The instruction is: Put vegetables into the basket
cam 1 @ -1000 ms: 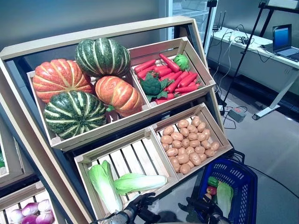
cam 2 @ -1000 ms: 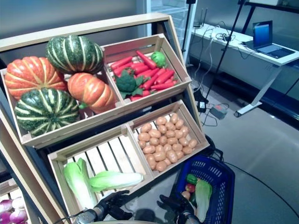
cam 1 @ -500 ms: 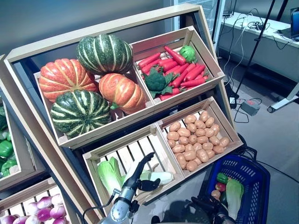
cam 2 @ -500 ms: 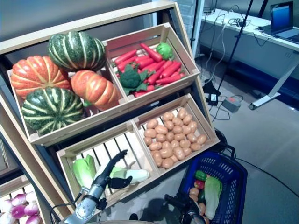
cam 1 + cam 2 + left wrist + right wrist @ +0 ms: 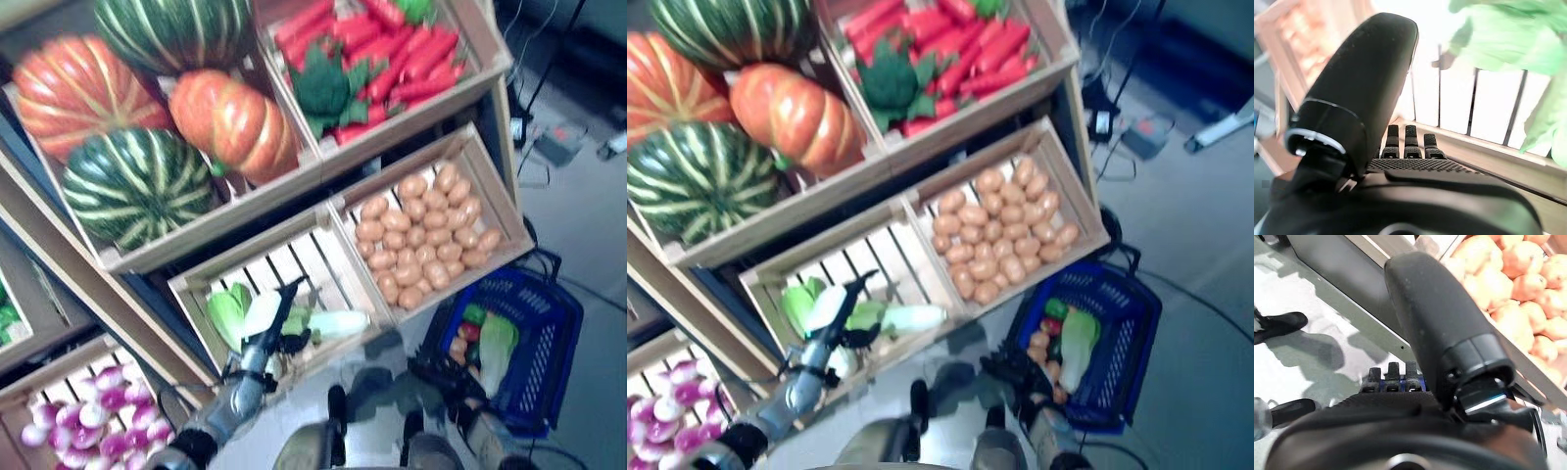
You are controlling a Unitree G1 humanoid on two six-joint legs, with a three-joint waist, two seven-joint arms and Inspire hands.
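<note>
One cabbage crosswise, tip left.

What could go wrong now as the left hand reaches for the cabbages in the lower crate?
1. The left hand is open above two cabbages lying close together, so it may grab a loose leaf and drop one.
2. The basket sits off to the right behind the crate's raised rim, so a low carry may snag there.

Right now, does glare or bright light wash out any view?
Left wrist view: the crate slats behind the cabbage are blown out to white. Right wrist view: the floor carries a bright sheen and the potatoes look pale. Both eye views: evenly lit, no glare.
</note>
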